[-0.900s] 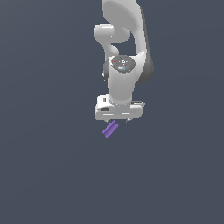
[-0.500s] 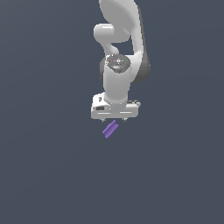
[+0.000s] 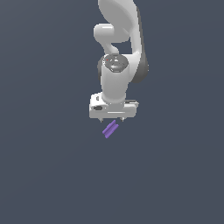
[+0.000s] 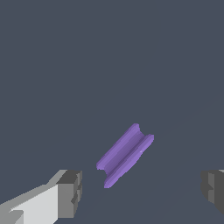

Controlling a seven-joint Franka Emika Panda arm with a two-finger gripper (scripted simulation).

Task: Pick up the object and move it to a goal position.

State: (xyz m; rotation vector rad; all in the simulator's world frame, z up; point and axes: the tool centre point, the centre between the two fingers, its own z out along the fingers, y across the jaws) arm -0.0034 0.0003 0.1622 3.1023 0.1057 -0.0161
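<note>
Purple grooved double-bar block point(image 4: 125, 155) lies diagonal, seven to one o'clock; looks rigid, light. White hand point(image 4: 140, 192) wide open, empty. I'd pinch across its long sides.

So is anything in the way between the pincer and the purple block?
No, nothing visible. The pincer is open, and the wrist view shows only bare grey floor between its fingers and the block. In the exterior view the block lies just below it.

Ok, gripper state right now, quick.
Gripper: open, holding nothing; the purple grooved block lies on the floor beyond its fingers, untouched.
</note>
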